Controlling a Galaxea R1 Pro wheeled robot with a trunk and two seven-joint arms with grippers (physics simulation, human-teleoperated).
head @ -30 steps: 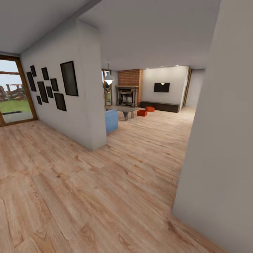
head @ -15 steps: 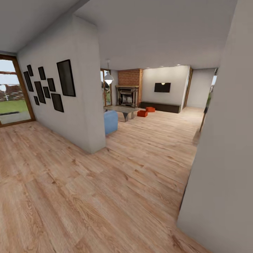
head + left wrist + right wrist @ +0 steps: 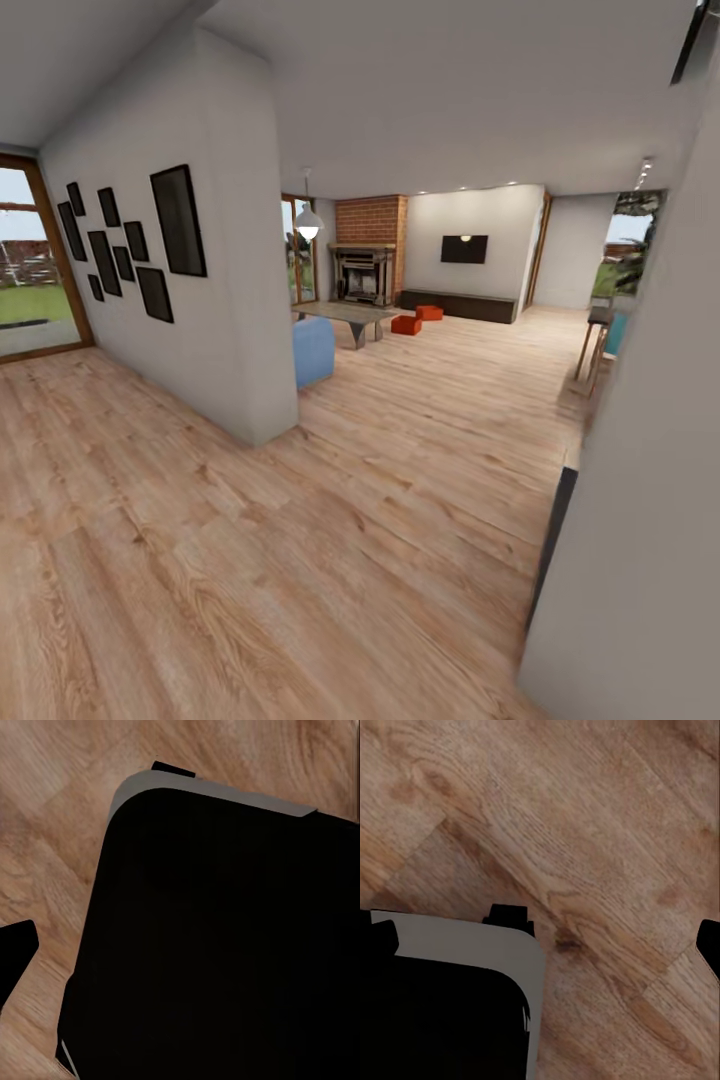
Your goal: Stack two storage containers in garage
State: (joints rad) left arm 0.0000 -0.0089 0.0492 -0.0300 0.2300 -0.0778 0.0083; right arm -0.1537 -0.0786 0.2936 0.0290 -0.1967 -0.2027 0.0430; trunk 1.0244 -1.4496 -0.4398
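Head view faces the far living room (image 3: 440,300); wrist views face down

A home, seen from a hallway opening into the living room (image 3: 440,300): light wood plank floor (image 3: 300,560), a brick fireplace (image 3: 366,262), a wall-mounted television (image 3: 463,249) and a blue sofa (image 3: 313,350). Dark picture frames (image 3: 130,240) hang on a pale wall, and wood-framed glass doors (image 3: 35,260) show a garden

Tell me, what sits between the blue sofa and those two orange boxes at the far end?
In the head view, a low coffee table stands between the blue sofa and the two storage containers.
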